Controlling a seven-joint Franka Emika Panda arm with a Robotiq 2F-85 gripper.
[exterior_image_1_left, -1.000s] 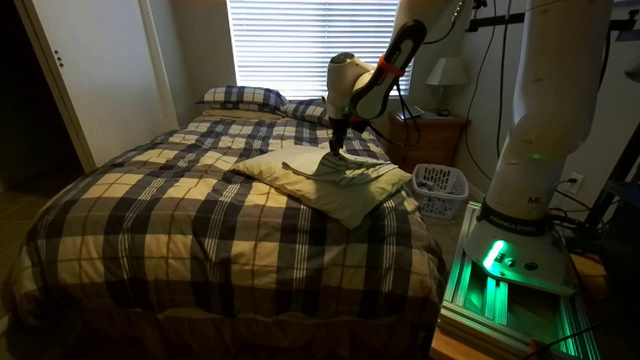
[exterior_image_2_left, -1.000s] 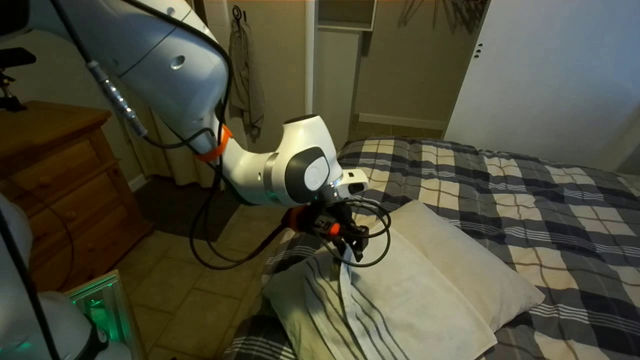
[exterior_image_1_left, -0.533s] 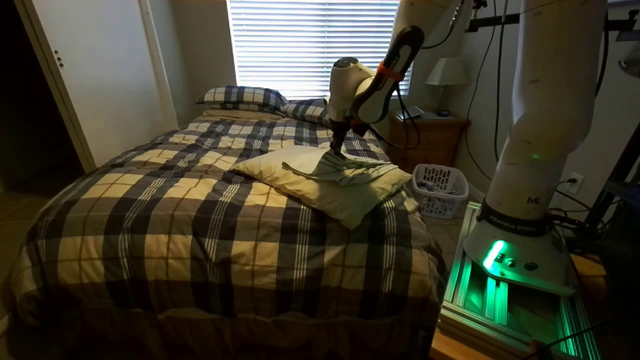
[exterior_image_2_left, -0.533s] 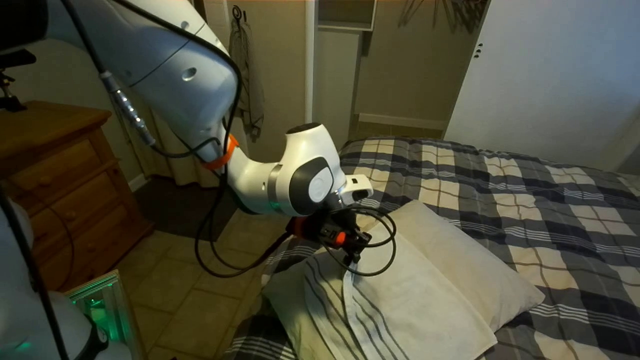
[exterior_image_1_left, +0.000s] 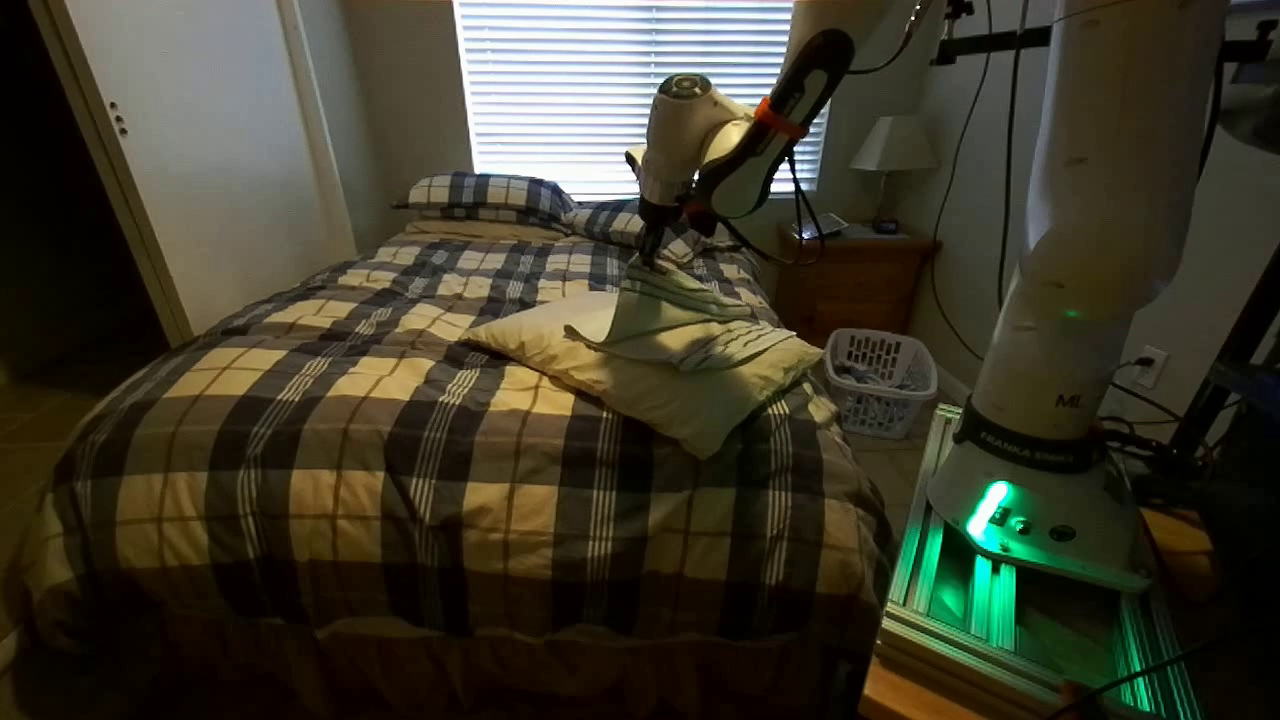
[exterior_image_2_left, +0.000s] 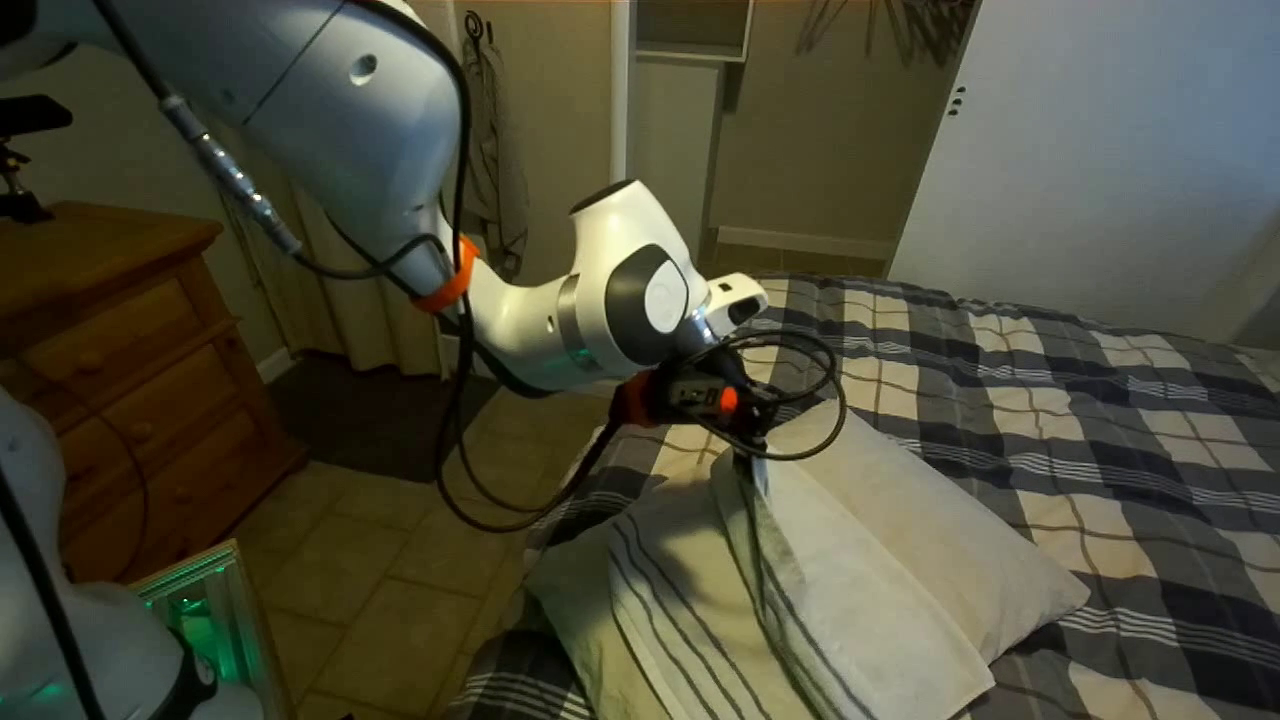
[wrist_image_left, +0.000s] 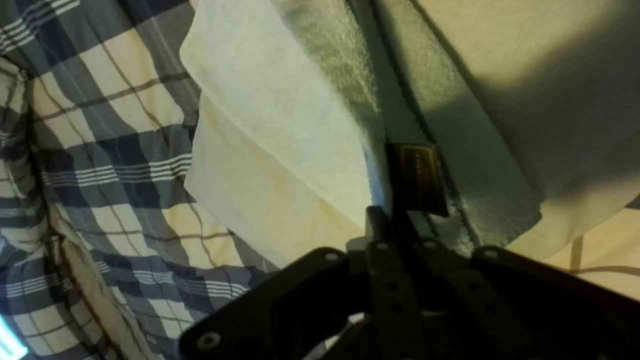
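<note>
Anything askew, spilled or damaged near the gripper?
Nothing looks spilled or damaged. The pale pillow lies askew on the plaid bed, apart from the plaid pillows below the window, so it looks somewhat out of place. The striped towel on it peaks unevenly where the gripper pinches it.

Mid-frame in an exterior view, you have 1 tool (exterior_image_1_left: 650, 263), 1 striped towel (exterior_image_1_left: 678, 312) and 1 plain pillow (exterior_image_1_left: 650, 385); higher in the frame, at least 2 plaid pillows (exterior_image_1_left: 488, 192) and 1 window (exterior_image_1_left: 600, 95); right of center, 1 lamp (exterior_image_1_left: 893, 145), 1 nightstand (exterior_image_1_left: 850, 282) and 1 laundry basket (exterior_image_1_left: 880, 422). At the left of an exterior view you can count 1 dresser (exterior_image_2_left: 225, 335) with 3 drawer fronts (exterior_image_2_left: 165, 410). Your wrist view adds 1 dark tag (wrist_image_left: 419, 177), near the center of the frame.
</note>
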